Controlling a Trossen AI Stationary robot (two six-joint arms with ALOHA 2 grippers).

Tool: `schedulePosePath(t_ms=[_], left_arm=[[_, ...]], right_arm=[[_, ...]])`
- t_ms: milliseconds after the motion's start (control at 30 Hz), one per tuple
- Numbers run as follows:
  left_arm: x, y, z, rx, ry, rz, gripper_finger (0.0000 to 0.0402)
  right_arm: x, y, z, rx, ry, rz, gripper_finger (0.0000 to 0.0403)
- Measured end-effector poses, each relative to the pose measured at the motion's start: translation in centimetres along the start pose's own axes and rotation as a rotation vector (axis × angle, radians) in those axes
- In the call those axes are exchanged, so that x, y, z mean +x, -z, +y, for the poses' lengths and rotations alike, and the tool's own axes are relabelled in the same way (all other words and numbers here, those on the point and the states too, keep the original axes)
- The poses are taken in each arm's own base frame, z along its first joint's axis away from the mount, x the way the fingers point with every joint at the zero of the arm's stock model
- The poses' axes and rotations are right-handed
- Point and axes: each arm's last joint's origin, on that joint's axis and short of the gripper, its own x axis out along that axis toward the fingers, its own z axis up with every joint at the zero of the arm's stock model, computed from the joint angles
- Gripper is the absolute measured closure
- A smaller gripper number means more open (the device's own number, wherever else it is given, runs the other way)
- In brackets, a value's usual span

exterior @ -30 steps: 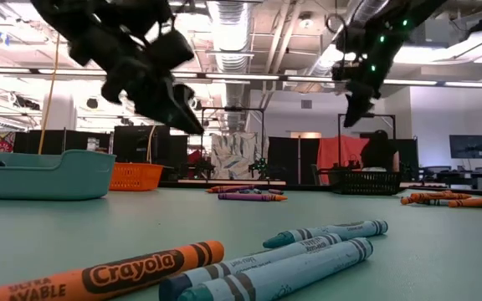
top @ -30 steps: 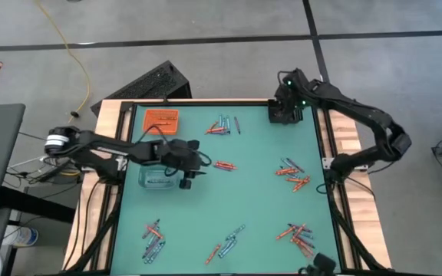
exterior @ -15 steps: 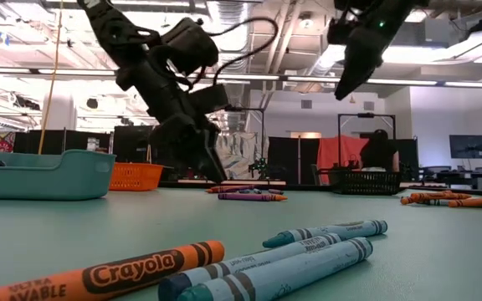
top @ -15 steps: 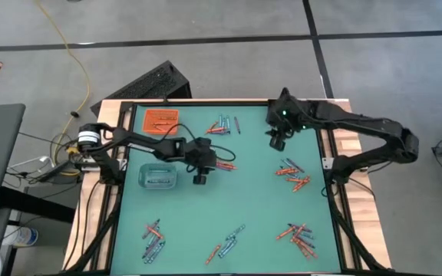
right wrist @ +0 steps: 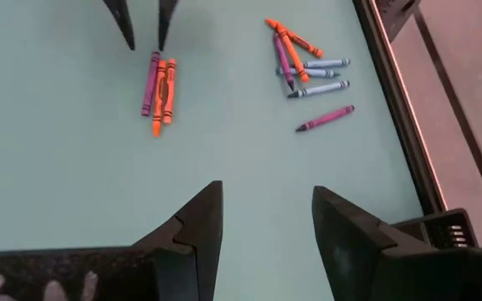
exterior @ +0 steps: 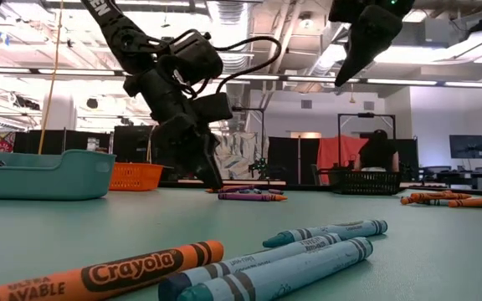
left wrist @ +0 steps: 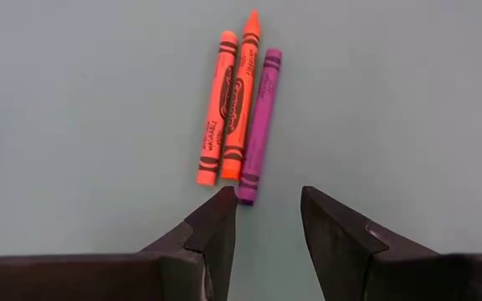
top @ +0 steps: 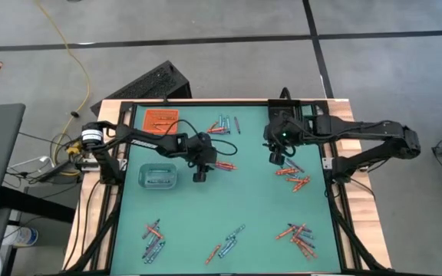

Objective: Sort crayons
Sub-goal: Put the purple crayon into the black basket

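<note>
1. The right tool (right wrist: 262, 221) has its two dark fingers apart, nothing between them, above the green worktop (right wrist: 74, 184).
2. At 11 o'clock lie three crayons (right wrist: 159, 90) side by side: one purple, two orange.
3. Just beyond them are the tips of the left tool (right wrist: 142, 23), also apart.
4. At 1 o'clock is a loose group of crayons (right wrist: 304, 63), and one purple crayon (right wrist: 325, 118) lies alone near it.

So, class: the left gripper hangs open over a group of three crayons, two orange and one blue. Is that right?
Not quite. The left gripper does hang open over three crayons, two orange ones side by side, but the third is purple, not blue. The left wrist view shows it clearly.
</note>
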Motion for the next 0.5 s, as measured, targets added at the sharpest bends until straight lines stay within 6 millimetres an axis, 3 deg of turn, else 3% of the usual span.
schedulePosePath(t_ms=[500], left_arm=[[2.3,0.1,1.1,-0.053,0.047,0.070,0.0285]], right_arm=[[-0.5,0.0,1.8,-0.012,-0.009,-0.013,0.0227]])
